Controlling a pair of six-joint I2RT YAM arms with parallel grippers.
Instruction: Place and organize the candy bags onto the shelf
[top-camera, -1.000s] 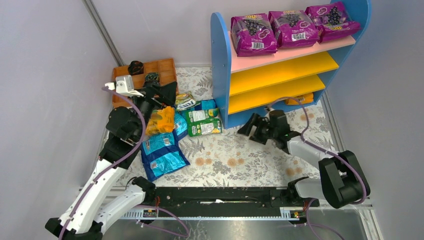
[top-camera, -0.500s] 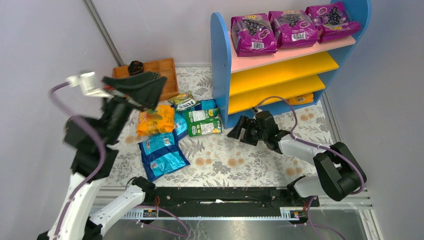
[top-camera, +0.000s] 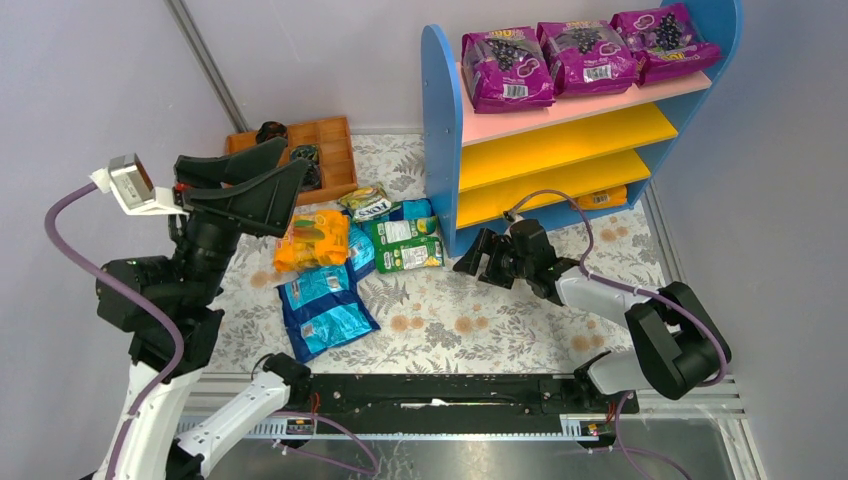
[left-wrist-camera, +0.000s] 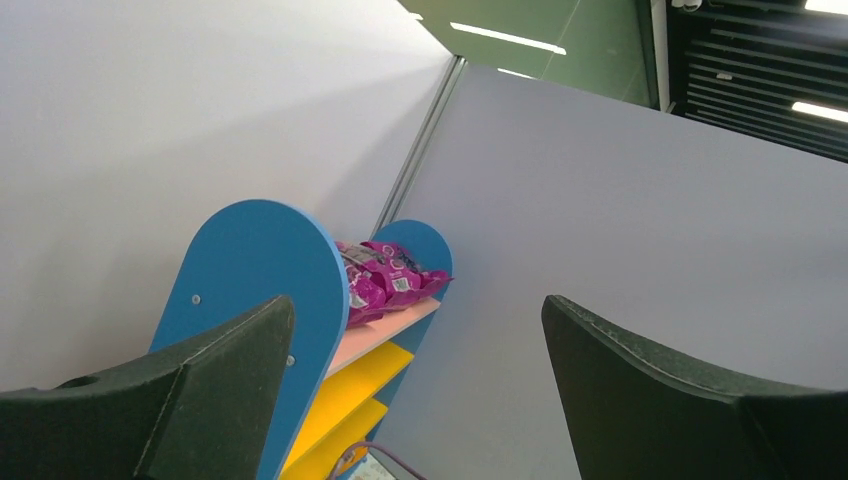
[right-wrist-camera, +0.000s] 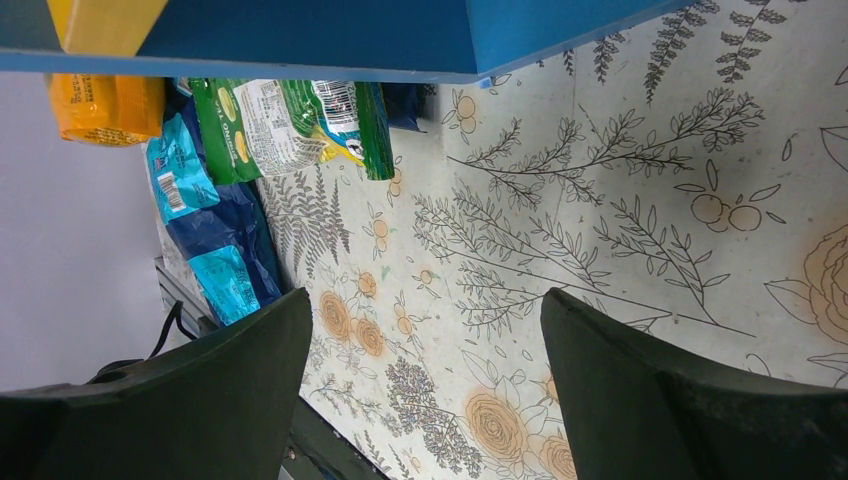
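Left pincer up high, agape; right pincer low beside shelf.

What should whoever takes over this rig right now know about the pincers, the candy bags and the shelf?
Left pincer: open, empty, raised near the pile.
Right pincer: open, empty, low beside the shelf.
On the table left of the shelf: loose orange bag, green bags, blue bags.
Done: one tucked orange bag under the lowest yellow board; purple bags fill the pink board.
Left: shelve the whole pile; the yellow boards look bare.
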